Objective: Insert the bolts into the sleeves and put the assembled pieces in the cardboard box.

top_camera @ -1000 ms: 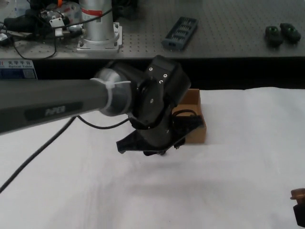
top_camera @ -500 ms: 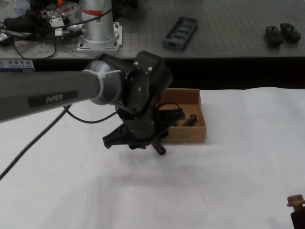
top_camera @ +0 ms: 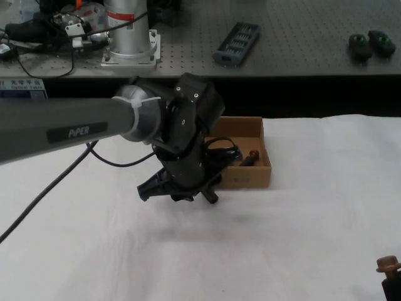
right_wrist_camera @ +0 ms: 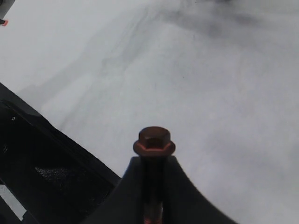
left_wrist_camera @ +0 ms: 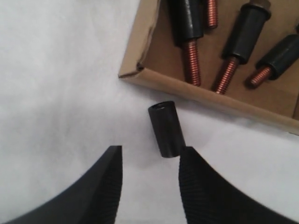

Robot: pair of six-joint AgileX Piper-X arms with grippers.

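High view: left arm (top_camera: 75,128) comes in from the left and ends over the middle of the desk (top_camera: 301,238), which is covered in white cloth. The left claw (top_camera: 178,193) points down at the cloth, just near-left of the cardboard box (top_camera: 250,179). One of the assembled pieces (top_camera: 250,156) shows inside the box at its right side. The right claw (top_camera: 392,290) sits at the near right corner of the desk, with a bolt (top_camera: 388,264) standing head-up out of it, well apart from the box.

Left wrist view: left claw (left_wrist_camera: 150,155) is open with nothing between its fingers (left_wrist_camera: 105,186). A black sleeve (left_wrist_camera: 167,129) lies on its side on the cloth, just outside the cardboard box (left_wrist_camera: 196,92) wall and close to a box corner. One end of it sits just beside one finger; can't tell if they touch. Inside the box are assembled pieces (left_wrist_camera: 186,28), black sleeves with copper threads sticking out, lying side by side.

Right wrist view: right claw (right_wrist_camera: 153,164) is clamped on the bolt (right_wrist_camera: 154,141). The fingers pinch the shank and the copper hex head sticks out just past the tips. White cloth lies under it.
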